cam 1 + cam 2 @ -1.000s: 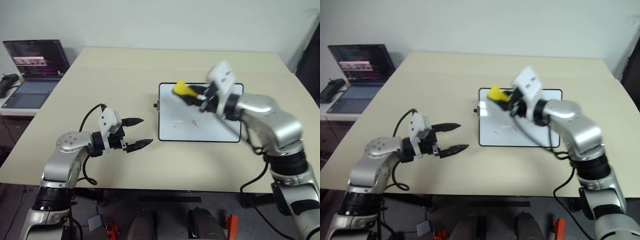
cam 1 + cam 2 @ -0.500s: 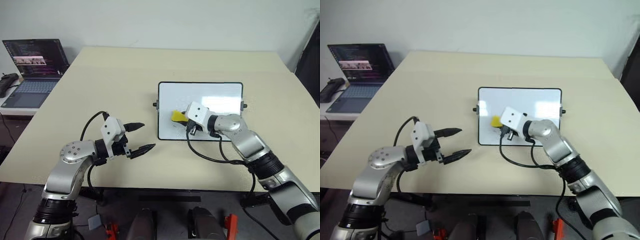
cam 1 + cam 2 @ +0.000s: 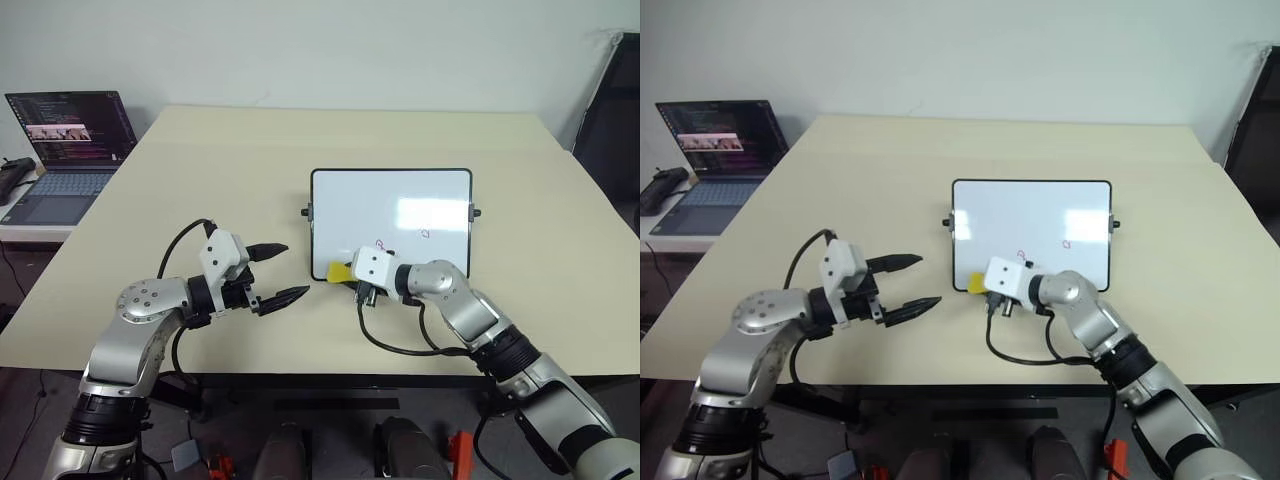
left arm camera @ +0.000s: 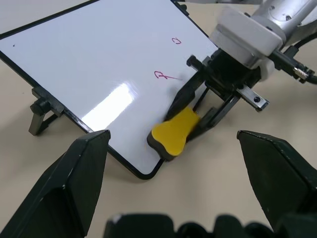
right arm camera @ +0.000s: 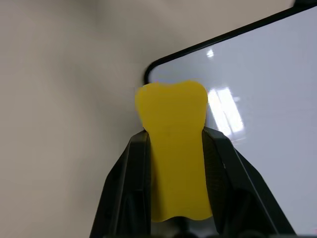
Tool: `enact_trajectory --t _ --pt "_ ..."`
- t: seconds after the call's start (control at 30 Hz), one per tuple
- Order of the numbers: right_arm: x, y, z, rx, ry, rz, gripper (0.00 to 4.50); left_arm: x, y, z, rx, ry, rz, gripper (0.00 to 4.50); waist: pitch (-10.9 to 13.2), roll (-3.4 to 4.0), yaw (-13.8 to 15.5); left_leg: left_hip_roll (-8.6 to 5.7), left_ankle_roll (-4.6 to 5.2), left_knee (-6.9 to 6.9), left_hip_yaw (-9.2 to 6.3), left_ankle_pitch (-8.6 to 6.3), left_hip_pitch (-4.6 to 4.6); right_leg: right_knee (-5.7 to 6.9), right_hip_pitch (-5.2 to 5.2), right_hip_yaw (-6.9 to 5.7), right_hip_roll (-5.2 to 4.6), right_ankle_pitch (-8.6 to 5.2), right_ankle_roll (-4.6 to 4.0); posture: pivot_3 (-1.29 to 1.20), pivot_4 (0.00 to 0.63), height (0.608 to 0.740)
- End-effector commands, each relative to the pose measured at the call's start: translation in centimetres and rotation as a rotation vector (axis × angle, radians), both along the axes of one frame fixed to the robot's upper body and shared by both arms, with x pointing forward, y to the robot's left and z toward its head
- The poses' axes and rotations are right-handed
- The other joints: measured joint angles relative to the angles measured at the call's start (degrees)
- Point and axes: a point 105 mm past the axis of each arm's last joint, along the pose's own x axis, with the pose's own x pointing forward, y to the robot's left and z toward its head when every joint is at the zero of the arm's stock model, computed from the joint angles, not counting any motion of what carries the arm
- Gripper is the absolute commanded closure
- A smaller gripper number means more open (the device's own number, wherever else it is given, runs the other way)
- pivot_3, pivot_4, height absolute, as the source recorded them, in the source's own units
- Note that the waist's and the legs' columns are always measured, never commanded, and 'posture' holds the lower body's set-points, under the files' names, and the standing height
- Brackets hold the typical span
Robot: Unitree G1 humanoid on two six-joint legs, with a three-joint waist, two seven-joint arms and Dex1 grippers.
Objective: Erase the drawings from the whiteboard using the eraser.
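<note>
Right tool (image 3: 345,274) clamped on eraser (image 4: 174,133), long axis pointing 9 o'clock across board (image 3: 390,205) near-left corner; left tool (image 3: 281,272) agape, empty.

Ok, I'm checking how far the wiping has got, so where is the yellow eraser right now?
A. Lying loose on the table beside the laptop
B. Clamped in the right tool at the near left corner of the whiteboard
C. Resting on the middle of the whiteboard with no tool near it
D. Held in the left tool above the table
B: the eraser sits clamped in the right tool over the whiteboard's near left corner, with red drawings still on it.
</note>
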Motion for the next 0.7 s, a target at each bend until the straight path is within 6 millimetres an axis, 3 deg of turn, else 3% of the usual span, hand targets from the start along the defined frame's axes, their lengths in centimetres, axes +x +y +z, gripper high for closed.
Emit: enact_trajectory --t 0.03,0.1,0.23,0.3,0.4,0.47,0.53,0.63,0.7 --pt "1.0 -2.7 -1.4 -0.015 0.073 -0.106 3.41 0.2 -0.1 1.3 0.009 -0.043 -0.016 0.00 0.0 -0.04 0.1 0.01 0.00 0.00 -0.02 0.00 0.03 -0.01 -0.01 -0.01 0.00 0.00 0.00 0.00 0.150 0.740" --pt "1.0 -2.7 0.0 0.030 0.064 -0.098 3.42 0.3 -0.1 1.5 0.005 -0.046 -0.021 0.00 0.0 -0.04 0.3 0.00 0.00 0.00 -0.03 0.00 0.03 -0.01 -0.04 -0.01 0.00 0.00 0.00 0.00 0.150 0.740" --pt "-0.4 -2.9 5.6 0.207 0.059 -0.017 3.43 0.6 -0.1 2.8 -0.020 -0.063 -0.032 0.00 0.0 -0.03 0.8 -0.01 0.00 0.00 -0.02 0.00 -0.40 -0.04 -0.18 -0.02 -0.01 0.00 0.01 0.00 0.150 0.740" --pt "-1.8 -3.8 8.8 0.265 0.056 0.026 3.43 0.7 0.1 3.7 -0.032 -0.072 -0.038 0.00 0.1 -0.02 0.8 -0.02 0.00 0.01 -0.03 0.00 -0.98 -0.01 -0.71 -0.04 0.00 0.23 0.30 0.00 0.150 0.740" --pt "-3.8 -5.9 13.0 0.318 0.051 0.050 3.43 0.9 0.3 4.9 -0.034 -0.085 -0.048 0.00 0.1 -0.01 0.7 -0.02 -0.03 -0.09 -0.05 -0.02 -1.25 -0.01 -1.01 -0.09 0.00 0.33 0.09 0.00 0.150 0.740" --pt "-4.6 -7.5 14.3 0.314 0.048 0.036 3.43 1.0 0.4 5.4 -0.032 -0.092 -0.053 0.00 0.1 -0.02 0.7 -0.01 -0.07 -0.24 -0.07 -0.08 -1.23 -0.09 -1.01 -0.13 0.00 0.23 0.07 0.00 0.150 0.740" --pt "-5.1 -10.4 14.9 0.262 0.030 -0.022 3.43 1.2 0.4 5.9 -0.020 -0.100 -0.061 0.00 0.1 -0.03 0.7 -0.02 -0.09 -0.43 -0.06 -0.11 -1.22 -0.21 -1.02 -0.13 0.00 0.17 0.08 0.00 0.150 0.740" --pt "-5.3 -14.9 14.5 0.177 0.029 -0.154 3.43 1.4 0.4 5.9 -0.005 -0.093 -0.071 0.00 0.1 -0.08 0.9 -0.05 -0.09 -0.66 -0.02 -0.10 -1.22 -0.41 -1.03 -0.14 -0.04 0.15 0.09 0.00 0.150 0.740" --pt "-5.4 -16.7 13.7 0.137 0.040 -0.208 3.43 1.5 0.4 5.6 0.014 -0.079 -0.072 0.00 0.1 -0.08 0.8 -0.06 -0.09 -0.72 0.02 -0.10 -1.21 -0.45 -1.03 -0.12 -0.05 0.13 0.11 0.00 0.150 0.740"
